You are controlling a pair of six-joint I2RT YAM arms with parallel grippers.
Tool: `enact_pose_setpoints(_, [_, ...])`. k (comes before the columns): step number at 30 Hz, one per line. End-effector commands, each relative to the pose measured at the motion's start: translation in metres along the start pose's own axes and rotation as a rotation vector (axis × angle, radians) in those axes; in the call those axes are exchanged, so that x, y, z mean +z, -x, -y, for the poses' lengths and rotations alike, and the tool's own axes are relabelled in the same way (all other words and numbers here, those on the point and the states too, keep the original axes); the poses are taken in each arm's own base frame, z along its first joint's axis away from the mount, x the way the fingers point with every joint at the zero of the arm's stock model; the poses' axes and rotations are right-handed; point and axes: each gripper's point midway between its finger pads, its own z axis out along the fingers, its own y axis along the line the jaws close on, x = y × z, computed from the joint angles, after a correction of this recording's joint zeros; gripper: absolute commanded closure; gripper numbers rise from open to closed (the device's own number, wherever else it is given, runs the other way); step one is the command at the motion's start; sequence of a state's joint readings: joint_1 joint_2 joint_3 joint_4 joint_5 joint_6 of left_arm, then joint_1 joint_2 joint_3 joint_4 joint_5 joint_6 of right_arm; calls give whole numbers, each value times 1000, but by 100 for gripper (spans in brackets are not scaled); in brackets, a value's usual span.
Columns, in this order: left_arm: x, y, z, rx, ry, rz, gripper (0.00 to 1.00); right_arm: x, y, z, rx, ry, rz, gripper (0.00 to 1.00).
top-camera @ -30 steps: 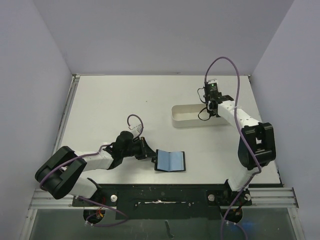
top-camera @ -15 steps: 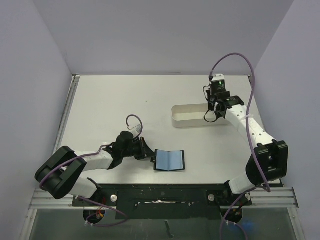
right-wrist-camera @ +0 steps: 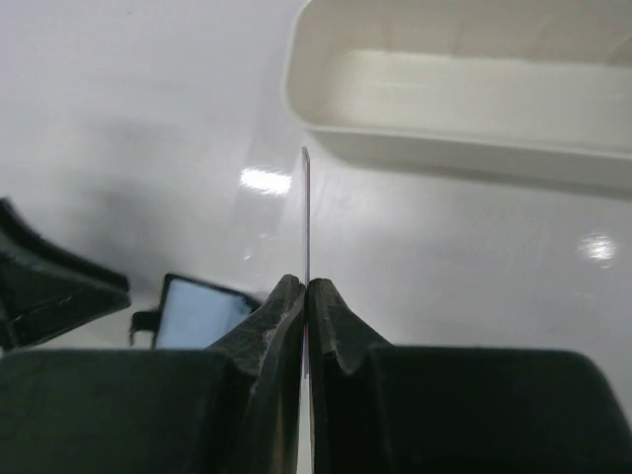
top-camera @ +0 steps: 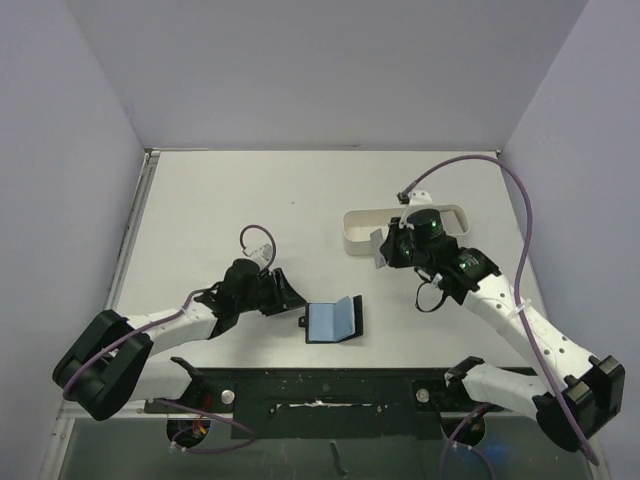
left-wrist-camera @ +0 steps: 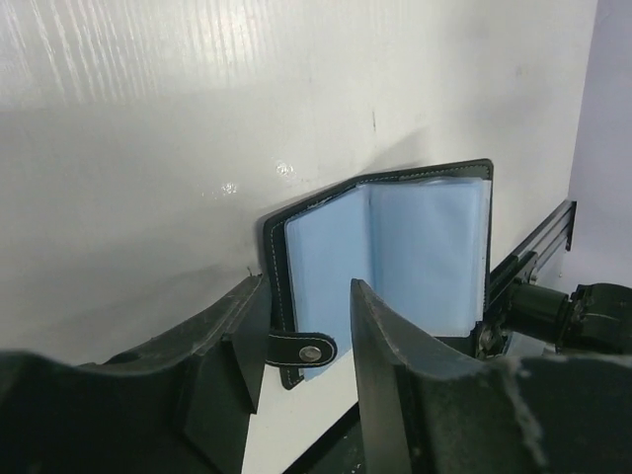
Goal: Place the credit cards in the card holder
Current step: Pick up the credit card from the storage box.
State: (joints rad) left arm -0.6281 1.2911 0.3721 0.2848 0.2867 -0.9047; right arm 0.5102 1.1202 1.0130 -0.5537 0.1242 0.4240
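The card holder [top-camera: 332, 320] lies open near the table's front edge, its bluish pockets up and its right flap tilted upward. In the left wrist view the card holder [left-wrist-camera: 395, 257] fills the middle, and its snap tab [left-wrist-camera: 301, 348] lies loose between my fingers. My left gripper [top-camera: 288, 297] [left-wrist-camera: 301, 321] is open just left of the holder. My right gripper [top-camera: 390, 250] [right-wrist-camera: 305, 288] is shut on a thin grey credit card [top-camera: 378, 252], seen edge-on [right-wrist-camera: 305, 212], above the table between tray and holder.
A long white oval tray [top-camera: 358, 232] [right-wrist-camera: 444, 158] stands behind the right gripper. The table's front rail [top-camera: 320, 385] runs close below the card holder. Grey walls enclose the table on the left, back and right.
My left gripper has opened and let go of the card holder, whose right flap has risen. My right arm has swung from the tray toward the front left, carrying a card.
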Motion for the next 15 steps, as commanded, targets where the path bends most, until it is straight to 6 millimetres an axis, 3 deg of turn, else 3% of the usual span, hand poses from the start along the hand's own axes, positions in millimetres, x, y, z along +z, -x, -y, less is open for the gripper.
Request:
enact_pose_setpoints(1, [-8, 31, 27, 51, -29, 79, 63, -17, -14, -64, 185, 246, 64, 100])
enact_pose_setpoints(6, [-11, 34, 53, 61, -116, 79, 68, -26, -40, -113, 277, 396, 57, 100])
enact_pose_setpoints(9, [-11, 34, 62, 58, -144, 67, 72, -25, -56, -132, 300, 419, 29, 100])
enact_pose_setpoints(15, [-9, 31, 63, 48, -150, 66, 72, -11, -89, -130, 299, 327, -28, 100])
